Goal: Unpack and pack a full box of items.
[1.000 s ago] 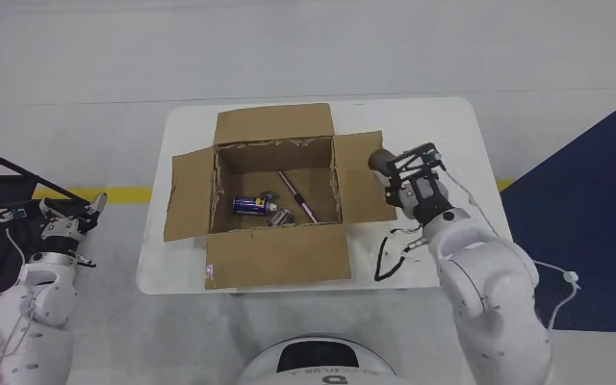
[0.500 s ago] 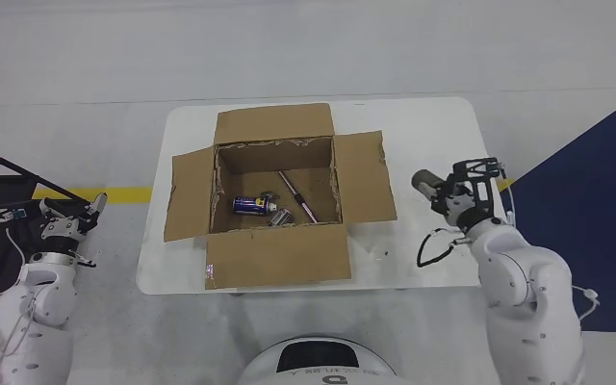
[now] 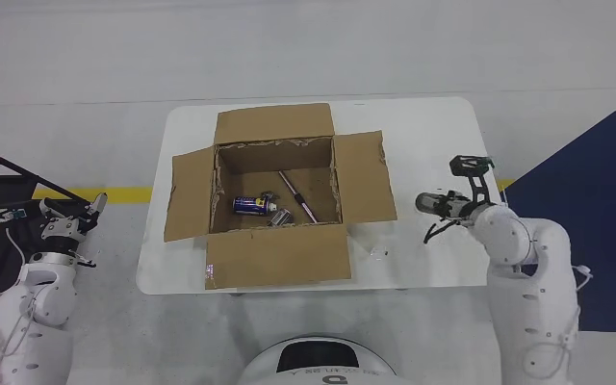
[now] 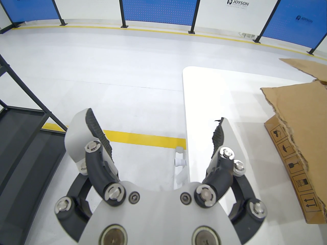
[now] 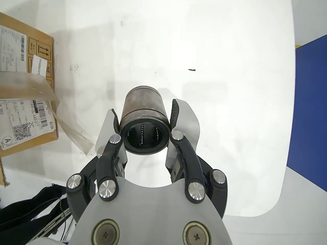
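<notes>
Right wrist view, R jaws on bushing, over table

Pale grey floor, yellow line, blue and white partition panels, black metal rack near the white table.

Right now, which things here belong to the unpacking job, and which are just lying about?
Job: box, can, rod, cylinder in right gripper, table.
Lying about: black rack, barriers, yellow floor line.
</notes>
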Available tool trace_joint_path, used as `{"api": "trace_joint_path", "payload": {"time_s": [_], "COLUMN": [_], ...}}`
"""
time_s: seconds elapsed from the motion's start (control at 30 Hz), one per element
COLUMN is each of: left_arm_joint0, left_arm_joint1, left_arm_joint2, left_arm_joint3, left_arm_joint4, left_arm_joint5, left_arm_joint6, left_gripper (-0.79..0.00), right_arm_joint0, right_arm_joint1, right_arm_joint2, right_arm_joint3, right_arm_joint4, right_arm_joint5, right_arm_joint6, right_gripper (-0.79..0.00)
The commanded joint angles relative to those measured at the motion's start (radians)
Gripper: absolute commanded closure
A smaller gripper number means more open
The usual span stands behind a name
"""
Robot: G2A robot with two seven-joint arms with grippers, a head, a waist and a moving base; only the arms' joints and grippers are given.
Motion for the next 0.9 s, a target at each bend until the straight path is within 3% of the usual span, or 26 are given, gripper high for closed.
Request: {"api": "trace_joint_path", "payload": {"time_s": [0.0,0.17,0.47,0.53,0.63,0.7,0.87], "left_arm_joint0": [0.0,0.0,0.0,0.0,0.0,0.0,0.0], "left_arm_joint1": [0.0,0.0,0.0,0.0,0.0,0.0,0.0], "left_arm_joint2": [0.0,0.0,0.0,0.0,0.0,0.0,0.0], "left_arm_joint3": [0.0,0.0,0.0,0.0,0.0,0.0,0.0], "left_arm_joint4": [0.0,0.0,0.0,0.0,0.0,0.0,0.0], "left_arm_joint5": [0.0,0.0,0.0,0.0,0.0,0.0,0.0], "left_arm_joint6": [0.0,0.0,0.0,0.0,0.0,0.0,0.0], "left_gripper": [-0.785,-0.785,-0.785,-0.785,-0.785,-0.785,-0.785], "right_arm_joint0": [0.026,0.097,0.161,0.174,0.184,0.186,0.151], "right_arm_joint1": [0.003,0.01,0.019,0.021,0.024,0.025,0.031], "right_arm_joint2": [-0.011,-0.043,-0.074,-0.08,-0.089,-0.092,-0.077], "right_arm_joint3": [0.031,0.119,0.212,0.228,0.24,0.243,0.186], "right_arm_joint4": [0.015,0.027,0.033,0.037,0.051,0.06,0.073], "right_arm_joint5": [0.0,0.019,0.046,0.047,0.044,0.044,0.048], "right_arm_joint6": [0.048,0.169,0.228,0.229,0.229,0.222,0.161], "right_gripper": [0.0,0.0,-0.009,-0.24,-0.382,-0.785,-0.785]}}
